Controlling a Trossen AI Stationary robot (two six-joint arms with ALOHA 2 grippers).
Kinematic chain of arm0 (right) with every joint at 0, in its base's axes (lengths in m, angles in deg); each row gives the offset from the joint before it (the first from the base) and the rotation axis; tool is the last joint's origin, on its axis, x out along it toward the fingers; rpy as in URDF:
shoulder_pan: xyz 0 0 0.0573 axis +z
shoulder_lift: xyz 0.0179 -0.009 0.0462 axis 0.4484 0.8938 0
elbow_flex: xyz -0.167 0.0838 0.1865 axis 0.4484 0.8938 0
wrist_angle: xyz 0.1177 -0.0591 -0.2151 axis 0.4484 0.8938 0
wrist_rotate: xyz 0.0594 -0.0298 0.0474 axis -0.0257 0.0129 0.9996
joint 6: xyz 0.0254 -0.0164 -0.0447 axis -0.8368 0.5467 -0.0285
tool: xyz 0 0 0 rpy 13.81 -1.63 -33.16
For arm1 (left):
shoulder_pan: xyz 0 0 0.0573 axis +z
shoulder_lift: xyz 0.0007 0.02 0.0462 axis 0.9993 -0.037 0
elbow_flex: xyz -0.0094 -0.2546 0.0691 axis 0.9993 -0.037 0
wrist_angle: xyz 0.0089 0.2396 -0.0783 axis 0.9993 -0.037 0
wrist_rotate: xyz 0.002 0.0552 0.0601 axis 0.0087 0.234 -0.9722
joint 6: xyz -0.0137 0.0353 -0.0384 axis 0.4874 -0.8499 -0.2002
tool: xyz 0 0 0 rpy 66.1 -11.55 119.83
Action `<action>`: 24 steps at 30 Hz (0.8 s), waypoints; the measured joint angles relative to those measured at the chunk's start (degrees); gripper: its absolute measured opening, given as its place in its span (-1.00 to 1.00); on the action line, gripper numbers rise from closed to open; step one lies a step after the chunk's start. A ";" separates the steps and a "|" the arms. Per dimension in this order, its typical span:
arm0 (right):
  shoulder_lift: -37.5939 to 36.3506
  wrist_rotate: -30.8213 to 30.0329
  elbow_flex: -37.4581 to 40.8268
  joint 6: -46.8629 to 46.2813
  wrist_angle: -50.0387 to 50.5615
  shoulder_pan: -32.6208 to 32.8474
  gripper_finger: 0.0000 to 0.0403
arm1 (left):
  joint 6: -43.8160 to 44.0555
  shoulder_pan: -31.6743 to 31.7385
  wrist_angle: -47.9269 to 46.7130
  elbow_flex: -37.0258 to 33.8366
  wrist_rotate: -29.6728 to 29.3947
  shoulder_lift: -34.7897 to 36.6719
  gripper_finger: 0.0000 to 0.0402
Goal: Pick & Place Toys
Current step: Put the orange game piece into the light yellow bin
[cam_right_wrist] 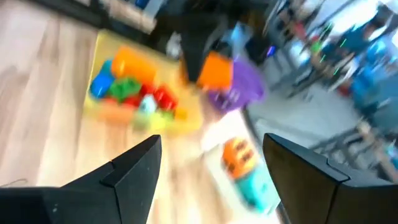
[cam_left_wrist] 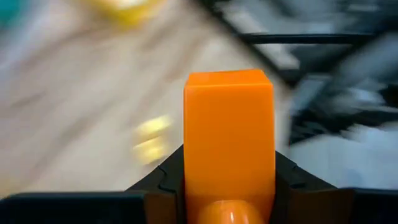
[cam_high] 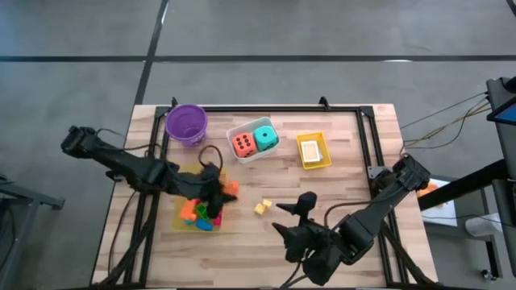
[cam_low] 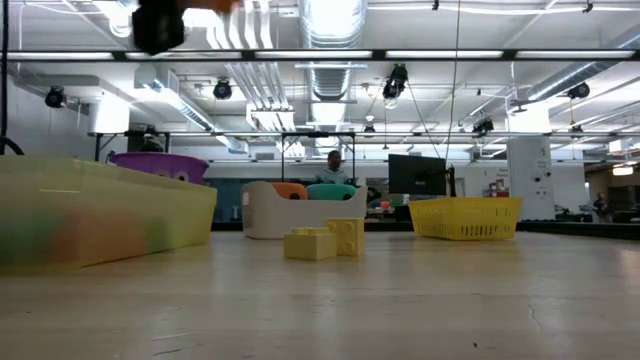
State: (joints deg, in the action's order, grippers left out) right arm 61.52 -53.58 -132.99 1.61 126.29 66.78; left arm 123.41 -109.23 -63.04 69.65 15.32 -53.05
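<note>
My left gripper (cam_high: 226, 191) is shut on an orange block (cam_left_wrist: 229, 124) above the right end of a yellowish tray (cam_high: 184, 226). The tray holds several bright blocks (cam_high: 197, 213). It also shows in the right wrist view (cam_right_wrist: 99, 46). A yellow block (cam_high: 262, 208) lies on the bare table, and it shows in the low view (cam_low: 325, 242) too. My right gripper (cam_high: 290, 216) is open and empty at the near middle, its fingers toward the tray. An orange die (cam_high: 243, 144) and a teal die (cam_high: 265, 138) sit in a white tray (cam_high: 234, 129). My left gripper pinches the orange block by two opposite sides (cam_left_wrist: 193, 174) between its two fingers. The block's free end (cam_left_wrist: 229, 78) sticks out past the fingertips. The arm comes from the table's left. The block is lifted clear, as the low view shows at its top edge (cam_low: 215, 5).
A purple bowl (cam_high: 187, 123) stands at the far left. A yellow tray (cam_high: 300, 143) with a card (cam_high: 311, 151) stands right of the white tray. A black frame (cam_high: 367, 121) runs along the table's far and right sides. Bare wood lies between the trays and my right gripper.
</note>
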 joint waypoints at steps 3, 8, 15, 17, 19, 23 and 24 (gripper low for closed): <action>0.00 2.83 2.97 -9.72 5.77 -0.26 0.38 | 9.27 1.91 -15.34 0.00 -3.38 2.23 -0.41; 0.04 4.67 11.02 -17.43 5.49 -0.55 0.38 | 17.82 7.25 -34.25 -0.02 -2.46 2.47 -0.41; 0.03 7.55 20.05 -19.44 -2.83 -1.07 0.38 | 17.31 15.61 -40.18 -0.02 0.93 1.80 -0.41; 0.02 7.90 21.99 -19.57 -4.68 -1.25 0.38 | 16.59 17.36 -41.40 -0.03 2.62 0.42 -0.41; 0.04 7.99 23.28 -19.58 -6.32 -1.25 0.38 | 15.91 18.88 -42.43 -0.07 3.96 -1.77 -0.41; 0.04 8.10 24.54 -19.58 -8.52 -1.38 0.38 | 13.82 21.82 -45.23 -0.07 4.94 -7.20 -0.41; 0.04 8.13 24.65 -19.57 -8.44 -1.40 0.38 | 13.05 22.60 -45.78 -0.07 5.42 -8.62 -0.41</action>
State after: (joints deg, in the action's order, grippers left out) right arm 61.56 -45.45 -108.34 -17.96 117.85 65.38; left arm 136.46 -86.63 -108.82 69.58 20.73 -61.66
